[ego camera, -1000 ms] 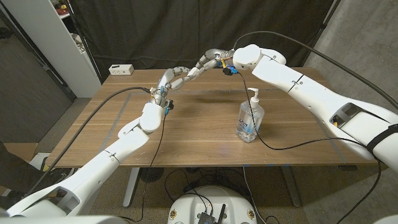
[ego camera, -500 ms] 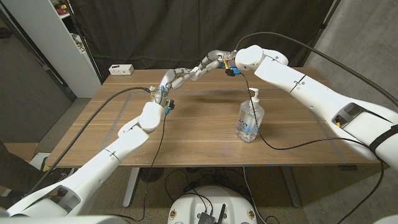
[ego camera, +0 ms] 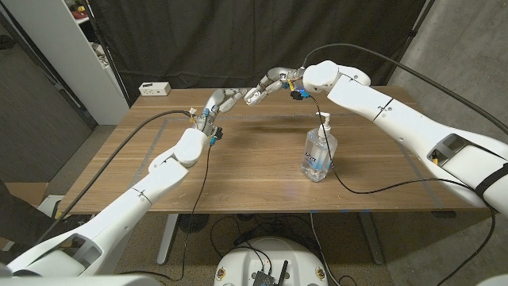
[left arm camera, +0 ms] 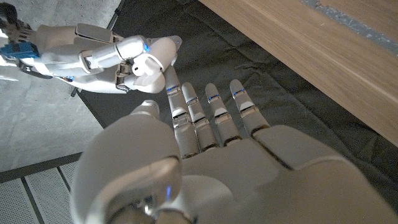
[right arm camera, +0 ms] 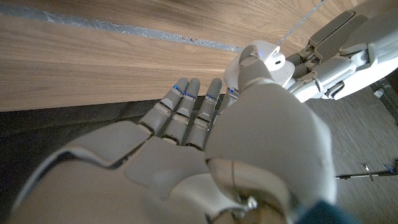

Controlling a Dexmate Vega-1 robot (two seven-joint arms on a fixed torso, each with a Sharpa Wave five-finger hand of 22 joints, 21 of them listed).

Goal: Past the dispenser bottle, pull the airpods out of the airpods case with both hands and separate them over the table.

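While both hands meet at upper centre of the head frame, past the dispenser bottle [ego camera: 319, 152] | right hand [ego camera: 272, 82] pinches the white airpods case [left arm camera: 147, 61] | left hand [ego camera: 225, 99] fingers straight, together, holding nothing | judgement: earbuds still to pull and separate.

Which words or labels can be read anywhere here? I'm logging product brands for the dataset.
None can be read.
Dispenser bottle: it carries a dark label with print, too small and blurred to read.
White box at the table's far left: dark marks on its front, unreadable.
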